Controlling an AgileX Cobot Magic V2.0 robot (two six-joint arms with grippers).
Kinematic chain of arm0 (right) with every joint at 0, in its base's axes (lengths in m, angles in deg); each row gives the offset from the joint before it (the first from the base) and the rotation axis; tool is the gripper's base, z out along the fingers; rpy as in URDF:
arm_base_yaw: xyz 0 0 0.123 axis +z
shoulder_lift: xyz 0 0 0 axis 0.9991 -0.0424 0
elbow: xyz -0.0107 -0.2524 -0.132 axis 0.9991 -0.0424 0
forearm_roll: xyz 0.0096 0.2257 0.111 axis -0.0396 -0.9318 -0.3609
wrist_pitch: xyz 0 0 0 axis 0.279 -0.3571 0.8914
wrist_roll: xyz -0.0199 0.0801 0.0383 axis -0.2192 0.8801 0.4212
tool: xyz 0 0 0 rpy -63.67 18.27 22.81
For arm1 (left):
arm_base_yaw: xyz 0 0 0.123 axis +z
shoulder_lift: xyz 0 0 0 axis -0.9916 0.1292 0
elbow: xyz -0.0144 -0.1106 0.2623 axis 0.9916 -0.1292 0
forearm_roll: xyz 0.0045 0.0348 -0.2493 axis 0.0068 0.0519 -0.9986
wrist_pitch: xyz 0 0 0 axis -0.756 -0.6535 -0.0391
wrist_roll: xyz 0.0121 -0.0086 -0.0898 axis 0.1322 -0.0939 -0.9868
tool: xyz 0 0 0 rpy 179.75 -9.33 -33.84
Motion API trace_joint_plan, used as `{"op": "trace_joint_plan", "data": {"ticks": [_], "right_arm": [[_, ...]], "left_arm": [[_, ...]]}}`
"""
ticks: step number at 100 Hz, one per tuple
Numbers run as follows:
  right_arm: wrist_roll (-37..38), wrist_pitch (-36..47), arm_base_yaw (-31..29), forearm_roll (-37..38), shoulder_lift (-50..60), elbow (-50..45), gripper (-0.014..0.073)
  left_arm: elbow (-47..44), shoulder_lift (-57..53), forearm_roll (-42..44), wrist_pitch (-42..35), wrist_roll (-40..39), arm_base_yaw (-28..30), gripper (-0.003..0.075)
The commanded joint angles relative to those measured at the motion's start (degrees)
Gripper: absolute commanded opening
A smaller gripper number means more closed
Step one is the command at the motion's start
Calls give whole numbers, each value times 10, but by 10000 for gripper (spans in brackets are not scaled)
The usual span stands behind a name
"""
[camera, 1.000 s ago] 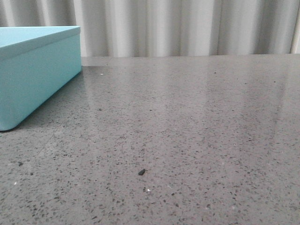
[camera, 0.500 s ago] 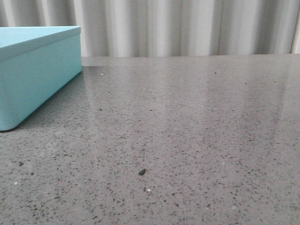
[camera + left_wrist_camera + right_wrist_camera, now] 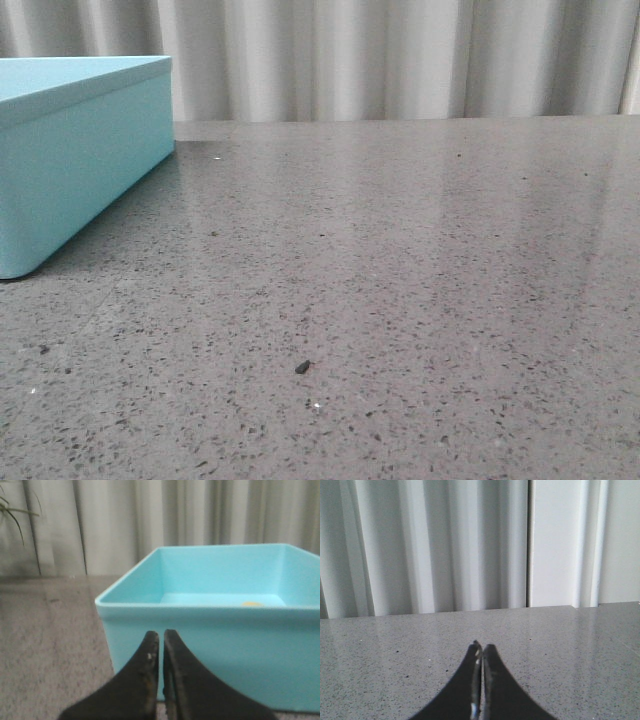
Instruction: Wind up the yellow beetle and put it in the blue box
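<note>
Sitting at the tabletop's far left, the blue box is turquoise, smooth-sided and open-topped. A small yellow patch on its floor is probably the yellow beetle, too little showing to be sure. Left fingers clenched, empty, just before the box wall; right fingers clenched, empty. Front view unchanged from earlier frames.

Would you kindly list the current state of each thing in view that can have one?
blue box: open-topped, upright on the table.
yellow beetle: only a yellow sliver shows inside the box; pose unclear.
left gripper: shut, empty.
right gripper: shut, empty.
</note>
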Motion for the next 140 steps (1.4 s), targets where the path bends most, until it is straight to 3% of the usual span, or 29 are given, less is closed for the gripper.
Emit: {"op": "trace_joint_plan", "data": {"ticks": [1,18,115,140], "right_arm": [[-3,45,0,2,-5,16,-61],[-3,45,0,2,-5,16,-61],[-3,45,0,2,-5,16,-61],[-3,47,-9,4,80,-1,-61]], "left_arm": [[-15,-19,2,23,-26,2,-21],[-15,-19,-2,124,-33,-10,-21],[-15,-19,-4,124,-33,-18,-21],[-15,-19,-4,124,-33,-18,-21]]}}
